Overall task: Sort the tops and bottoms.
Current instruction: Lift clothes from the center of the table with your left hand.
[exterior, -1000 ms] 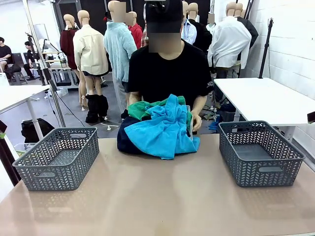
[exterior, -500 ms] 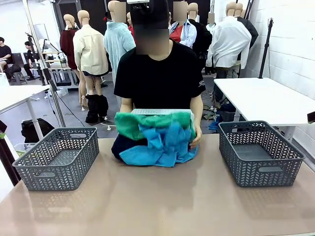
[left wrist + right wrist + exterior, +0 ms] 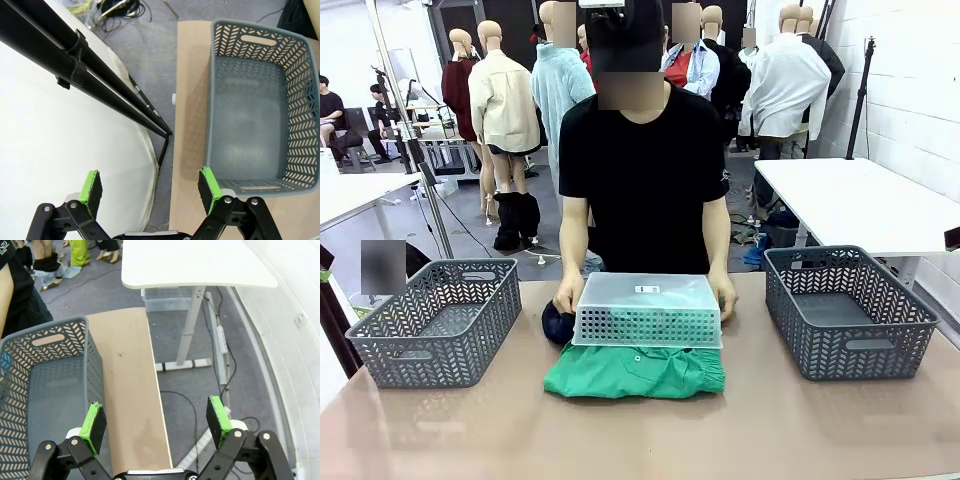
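Left tool: jaws wide, green pads well apart, nothing between them; it hangs over the table's left edge.
Right tool: jaws wide too, holding nothing; it hangs over the table's right edge.
Left grey basket: just beyond the left tool. The wrist view looks down onto its smooth grey floor, herringbone-cut walls and slot handles.
Right grey basket: beside the right tool. The front view gives its outer wall, the wrist view its inside.
Emerald green bottoms: flat on the table at mid-width, between the two baskets. The far edge lies under the bin, and small snaps show along the front.
Clear perforated bin: upside down on the table, resting on the green bottoms.
Label: a small white sticker on the bin's upturned base, print too small to read.
Dark navy garment: a rounded bulge poking out at the bin's left end, on the table.
Person's hands: one hand at the bin's left end, just above the navy cloth, the other hand at its right end.
Black T-shirt: small pale print on the sleeve, unreadable.
White side table: beyond the right basket. The right wrist view shows its leg and the cables on the floor.
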Robot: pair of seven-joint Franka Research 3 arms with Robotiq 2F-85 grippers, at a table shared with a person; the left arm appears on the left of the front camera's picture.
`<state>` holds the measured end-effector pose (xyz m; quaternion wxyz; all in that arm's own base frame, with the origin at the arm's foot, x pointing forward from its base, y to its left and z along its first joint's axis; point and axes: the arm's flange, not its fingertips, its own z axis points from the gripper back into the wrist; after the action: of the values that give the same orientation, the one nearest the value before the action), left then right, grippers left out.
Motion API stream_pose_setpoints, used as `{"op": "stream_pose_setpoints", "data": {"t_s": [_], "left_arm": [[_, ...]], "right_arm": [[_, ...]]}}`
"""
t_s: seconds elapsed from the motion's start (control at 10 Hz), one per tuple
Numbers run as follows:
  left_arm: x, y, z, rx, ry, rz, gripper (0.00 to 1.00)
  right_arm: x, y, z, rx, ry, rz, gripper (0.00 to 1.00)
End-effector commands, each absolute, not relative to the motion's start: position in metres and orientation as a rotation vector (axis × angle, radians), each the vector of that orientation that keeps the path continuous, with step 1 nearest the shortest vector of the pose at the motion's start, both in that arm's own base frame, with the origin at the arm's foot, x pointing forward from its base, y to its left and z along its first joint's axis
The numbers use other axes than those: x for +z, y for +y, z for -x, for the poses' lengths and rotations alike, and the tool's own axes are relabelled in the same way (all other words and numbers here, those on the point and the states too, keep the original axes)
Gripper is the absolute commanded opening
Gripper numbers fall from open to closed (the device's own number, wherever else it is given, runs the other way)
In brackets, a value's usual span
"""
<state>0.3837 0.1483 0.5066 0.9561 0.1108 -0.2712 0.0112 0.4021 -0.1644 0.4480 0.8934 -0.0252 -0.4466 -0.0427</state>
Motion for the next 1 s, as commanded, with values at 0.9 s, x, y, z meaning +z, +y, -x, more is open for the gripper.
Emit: {"op": "stream_pose_setpoints", "data": {"t_s": [0.9], "left_arm": [[0.5058, 0.1479, -0.3807, 0.025, -0.548, -0.238, 1.0]], "right_arm": [[0.4512, -0.1627, -0.4007, -0.084, -0.924, 0.061, 1.0]]}}
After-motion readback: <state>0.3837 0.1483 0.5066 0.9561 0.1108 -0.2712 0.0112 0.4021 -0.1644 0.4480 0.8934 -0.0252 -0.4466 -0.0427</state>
